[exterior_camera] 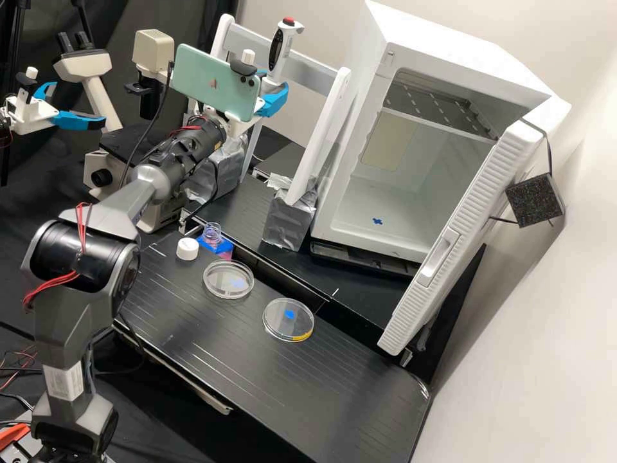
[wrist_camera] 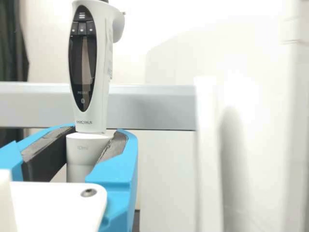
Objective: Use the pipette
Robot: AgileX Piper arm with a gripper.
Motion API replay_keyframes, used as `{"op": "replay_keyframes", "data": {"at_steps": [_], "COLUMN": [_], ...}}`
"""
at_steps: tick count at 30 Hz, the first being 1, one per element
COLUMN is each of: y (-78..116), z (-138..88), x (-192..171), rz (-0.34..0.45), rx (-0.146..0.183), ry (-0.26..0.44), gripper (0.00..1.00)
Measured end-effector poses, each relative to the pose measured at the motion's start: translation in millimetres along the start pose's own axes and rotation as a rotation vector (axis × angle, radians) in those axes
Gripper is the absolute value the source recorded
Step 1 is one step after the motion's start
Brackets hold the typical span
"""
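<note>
Jaws closed on electronic pipette, near the upper edge of the rack.
Possible tilt from so low a grip.

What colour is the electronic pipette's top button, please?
The top button is red, clearest in the high view.

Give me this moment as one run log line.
hand closed on pipette | pipette upright before grey rail | white cap off, beside bottle
</note>
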Motion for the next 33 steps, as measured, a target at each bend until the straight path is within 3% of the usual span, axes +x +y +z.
{"op": "replay_keyframes", "data": {"at_steps": [5, 10, 18, 27, 33], "y": [4.9, 5.0, 2.4, -5.6, -14.1], "z": [7.6, 16.3, 29.0, 24.6, 20.2], "x": [-19.9, -39.4, -66.1, -89.4, -99.8], "rz": [0.028, 0.032, 0.036, 0.038, 0.046], "rx": [0.045, 0.021, 0.038, 0.041, 0.008], "ry": [-0.007, -0.004, -0.007, 0.044, 0.080], "gripper": [0.00, 0.00, 0.00, 0.00, 0.00]}}
